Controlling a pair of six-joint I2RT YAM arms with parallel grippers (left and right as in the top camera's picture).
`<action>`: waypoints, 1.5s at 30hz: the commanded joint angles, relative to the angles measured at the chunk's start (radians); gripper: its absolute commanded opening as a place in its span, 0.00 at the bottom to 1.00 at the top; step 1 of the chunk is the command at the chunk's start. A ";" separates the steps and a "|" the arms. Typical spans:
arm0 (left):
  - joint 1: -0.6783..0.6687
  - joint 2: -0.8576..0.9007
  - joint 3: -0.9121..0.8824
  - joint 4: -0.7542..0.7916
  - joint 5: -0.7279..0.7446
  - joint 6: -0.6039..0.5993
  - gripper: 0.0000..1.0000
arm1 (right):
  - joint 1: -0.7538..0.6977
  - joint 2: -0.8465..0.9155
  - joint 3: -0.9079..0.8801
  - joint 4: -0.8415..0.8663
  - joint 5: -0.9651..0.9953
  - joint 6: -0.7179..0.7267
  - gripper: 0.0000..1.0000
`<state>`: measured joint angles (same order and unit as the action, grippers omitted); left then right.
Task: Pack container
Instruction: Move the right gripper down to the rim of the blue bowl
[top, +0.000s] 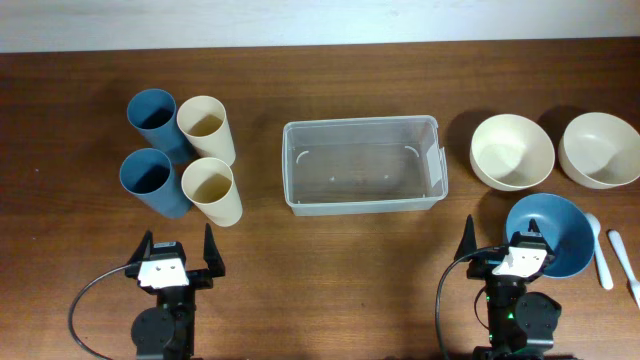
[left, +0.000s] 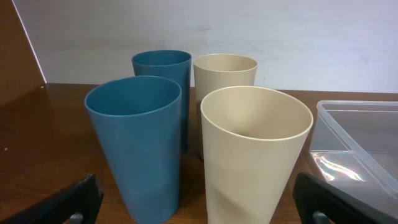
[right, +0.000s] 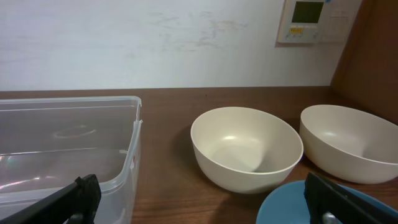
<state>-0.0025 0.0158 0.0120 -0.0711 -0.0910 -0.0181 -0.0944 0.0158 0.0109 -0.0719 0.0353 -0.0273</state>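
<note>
Left gripper agape; translucent rounded plastic container

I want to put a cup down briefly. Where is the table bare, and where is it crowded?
The table is bare between the cream cups and the container, and in front of the container, between the left gripper and the right gripper. The right side is crowded: two cream bowls, a blue bowl and spoons.
</note>
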 joint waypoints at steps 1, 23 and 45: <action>0.005 -0.005 -0.003 -0.001 -0.010 0.019 1.00 | 0.009 -0.003 -0.005 -0.007 -0.002 0.001 0.99; 0.005 -0.005 -0.003 -0.002 -0.010 0.019 1.00 | 0.009 -0.003 -0.005 -0.007 -0.002 0.002 0.99; 0.005 -0.005 -0.003 -0.001 -0.010 0.019 1.00 | 0.009 -0.001 0.179 0.111 0.085 0.004 0.99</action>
<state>-0.0025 0.0158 0.0120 -0.0708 -0.0906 -0.0181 -0.0944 0.0166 0.0750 0.0692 0.0177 -0.0254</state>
